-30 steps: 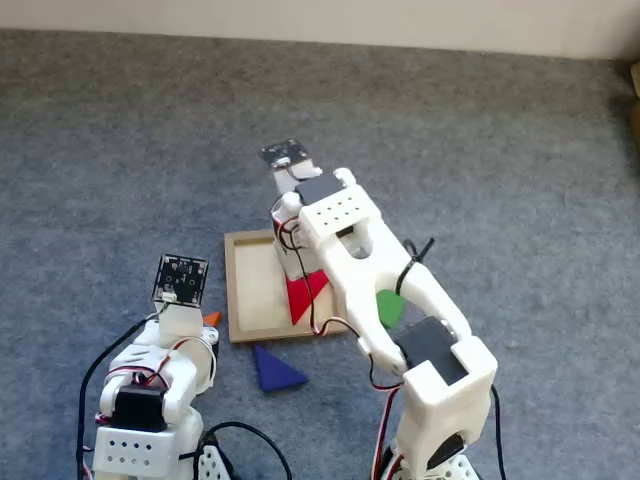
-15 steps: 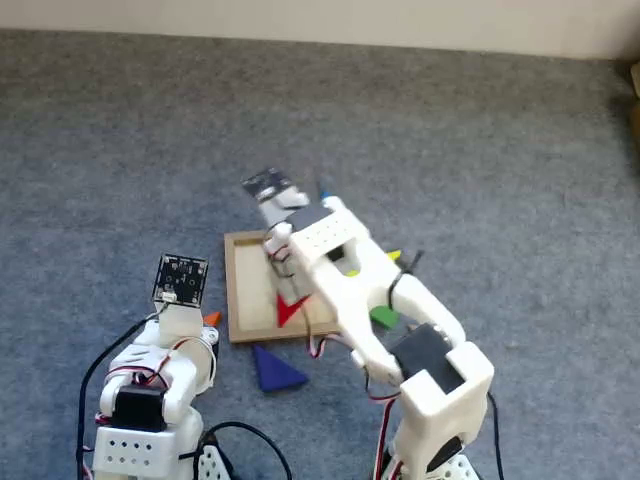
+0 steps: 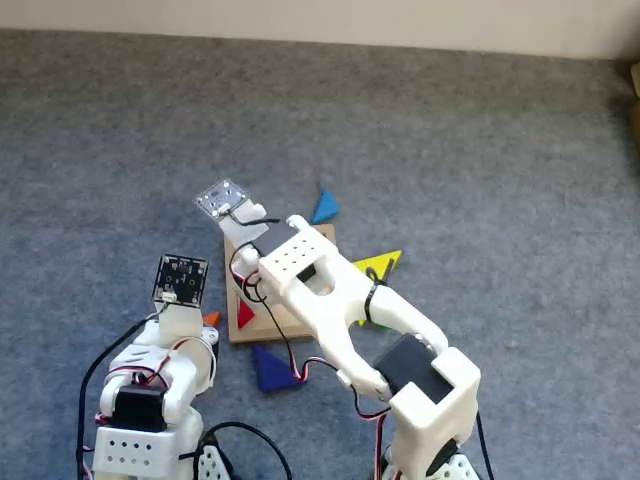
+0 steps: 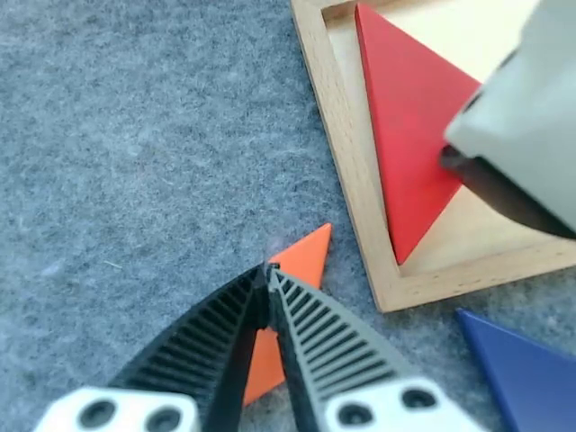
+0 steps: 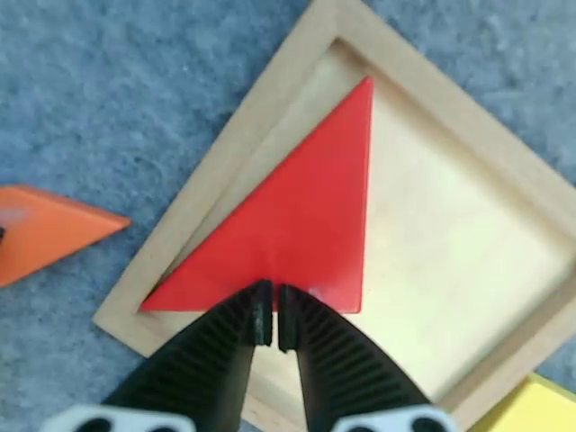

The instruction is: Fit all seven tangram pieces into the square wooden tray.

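Note:
The square wooden tray (image 5: 236,168) holds one red triangle (image 5: 306,225), lying flat along one inner wall with a point in a corner. My right gripper (image 5: 273,297) is shut, its tips resting on the triangle's edge inside the tray. In the high view the right arm (image 3: 310,275) stretches over the tray (image 3: 238,333), and the red triangle (image 3: 243,314) shows at its left side. My left gripper (image 4: 268,272) is shut and empty, its tips just above a small orange triangle (image 4: 301,256) lying on the carpet outside the tray's rim (image 4: 351,189).
On the carpet lie a dark blue triangle (image 3: 272,368) in front of the tray, a yellow triangle (image 3: 378,265) to its right and a light blue piece (image 3: 324,207) behind it. The left arm's base (image 3: 150,400) stands at front left.
My right arm has swung left across the tray, and the red triangle has slid with it to the tray's left side. The yellow and light blue pieces have come into sight. The left arm is still.

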